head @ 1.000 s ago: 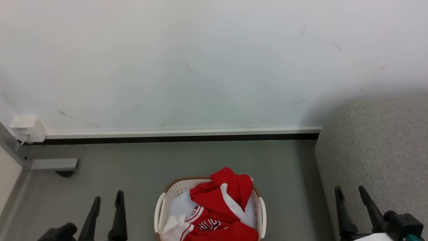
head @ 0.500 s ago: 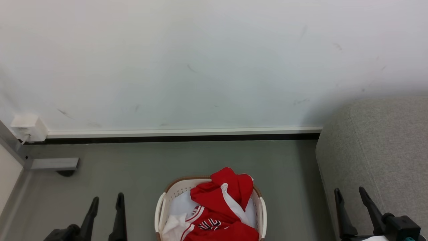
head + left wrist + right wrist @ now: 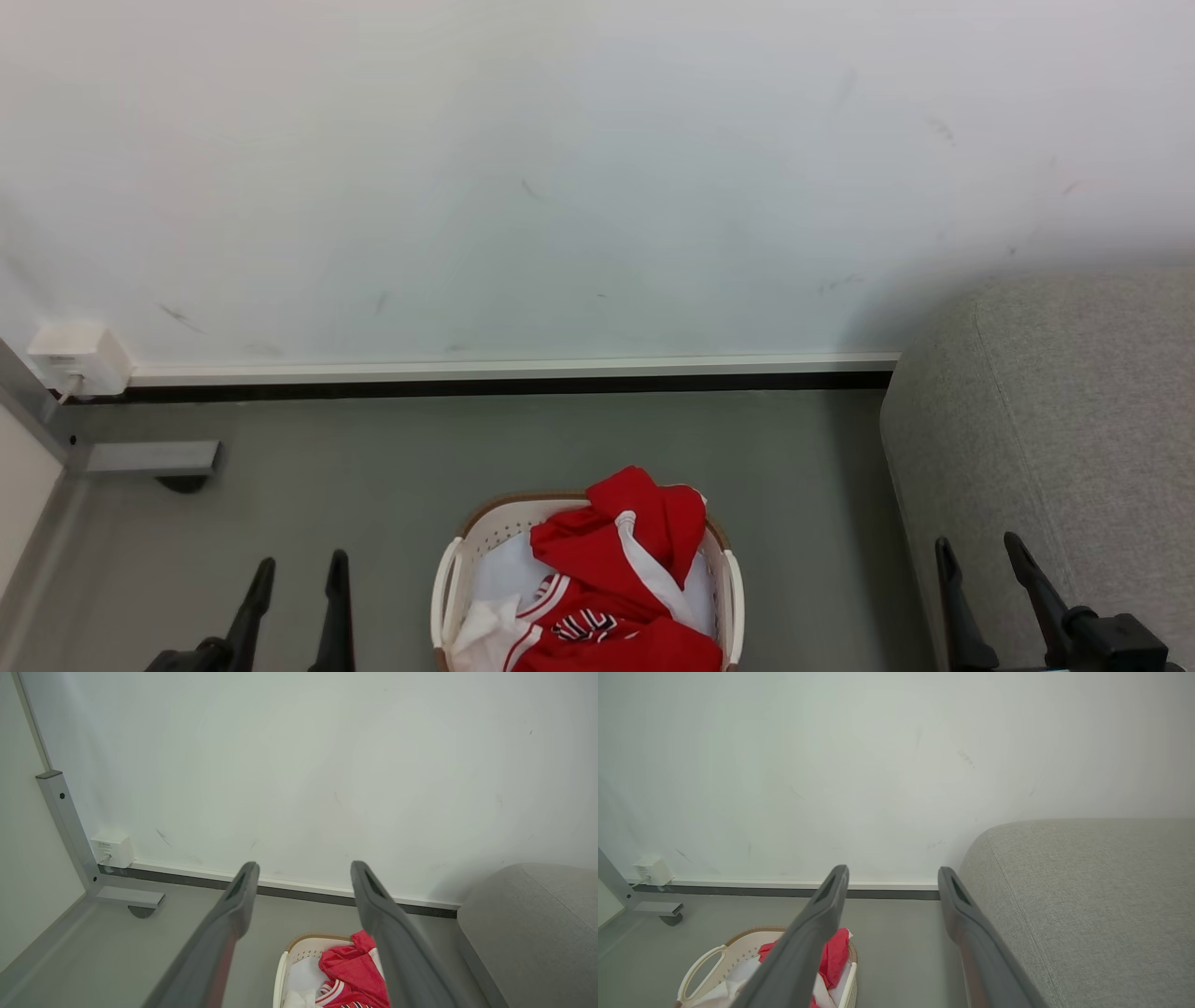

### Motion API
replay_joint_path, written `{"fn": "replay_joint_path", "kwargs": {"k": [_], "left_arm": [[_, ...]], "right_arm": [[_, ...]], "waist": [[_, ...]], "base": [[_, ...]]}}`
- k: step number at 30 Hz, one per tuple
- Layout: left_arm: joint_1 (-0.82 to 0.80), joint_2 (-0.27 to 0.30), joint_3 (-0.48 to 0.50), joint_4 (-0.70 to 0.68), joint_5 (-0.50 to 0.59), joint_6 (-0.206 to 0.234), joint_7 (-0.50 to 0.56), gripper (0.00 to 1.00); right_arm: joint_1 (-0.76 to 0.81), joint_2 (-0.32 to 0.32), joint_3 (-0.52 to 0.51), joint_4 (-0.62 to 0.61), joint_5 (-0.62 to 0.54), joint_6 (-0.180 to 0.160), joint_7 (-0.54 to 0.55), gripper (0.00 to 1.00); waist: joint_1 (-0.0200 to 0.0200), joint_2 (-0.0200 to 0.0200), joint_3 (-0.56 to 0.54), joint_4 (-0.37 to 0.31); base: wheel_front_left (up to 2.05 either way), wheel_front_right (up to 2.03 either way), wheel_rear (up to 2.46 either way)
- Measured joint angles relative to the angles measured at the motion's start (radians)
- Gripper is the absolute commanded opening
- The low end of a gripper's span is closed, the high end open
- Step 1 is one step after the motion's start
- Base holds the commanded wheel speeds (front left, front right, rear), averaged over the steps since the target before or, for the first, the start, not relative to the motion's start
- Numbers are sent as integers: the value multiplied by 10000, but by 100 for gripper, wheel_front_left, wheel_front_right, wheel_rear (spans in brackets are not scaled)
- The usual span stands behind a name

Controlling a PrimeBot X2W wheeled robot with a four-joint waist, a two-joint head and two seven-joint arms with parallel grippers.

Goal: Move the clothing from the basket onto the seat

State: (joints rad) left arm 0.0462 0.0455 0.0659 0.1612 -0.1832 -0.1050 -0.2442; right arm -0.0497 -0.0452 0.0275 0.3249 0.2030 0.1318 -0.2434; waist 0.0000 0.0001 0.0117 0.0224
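Head view. The basket [image 3: 499,523] stands on the floor [image 3: 560,439] at the lower middle, between the two grippers and near the sofa [image 3: 1055,411], which rises along the right edge. The clothing [image 3: 607,560] is red with white trim, one piece lettered. It lies heaped inside the basket, banked toward the far and right side, with one red fold riding above the rim. None of it is on the sofa, so the task appears not yet begun.

The left gripper [image 3: 302,560] hangs over bare floor to the left of the basket, its fingers apart with nothing between them. The right gripper [image 3: 977,541] hangs before the flank of the sofa, likewise parted and empty. Both are well clear of the clothing. This reads as a ready stance, with the jaws opened in advance so that either arm could descend on the heap. The basket's place beside the sofa keeps the carry short.

In both wrist views the fingers point at the wall [image 3: 560,187] above the skirting [image 3: 513,371], with the basket low in view. A downward tilt therefore seems needed before any grasp.

Against the picture one second earlier, the basket, wall and sofa hold the same places, so the camera is steady. Both grippers sit lower in the view, with less of their wrists showing and their spread unchanged. The clothing is undisturbed.
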Motion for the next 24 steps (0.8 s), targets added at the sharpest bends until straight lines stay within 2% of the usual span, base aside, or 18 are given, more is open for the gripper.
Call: {"fn": "replay_joint_path", "kwargs": {"k": [11,24], "left_arm": [[67,8,-21,54,623,-63,-199,100],[91,12,-31,163,564,-107,-199,100]], "right_arm": [[11,-8,96,119,-539,0,-192,100],[-2,-15,109,134,-267,0,-192,100]], "waist": [[0,0,30,-18],[0,-1,271,-133]], "base": [[0,0,0],[0,0,0]]}}
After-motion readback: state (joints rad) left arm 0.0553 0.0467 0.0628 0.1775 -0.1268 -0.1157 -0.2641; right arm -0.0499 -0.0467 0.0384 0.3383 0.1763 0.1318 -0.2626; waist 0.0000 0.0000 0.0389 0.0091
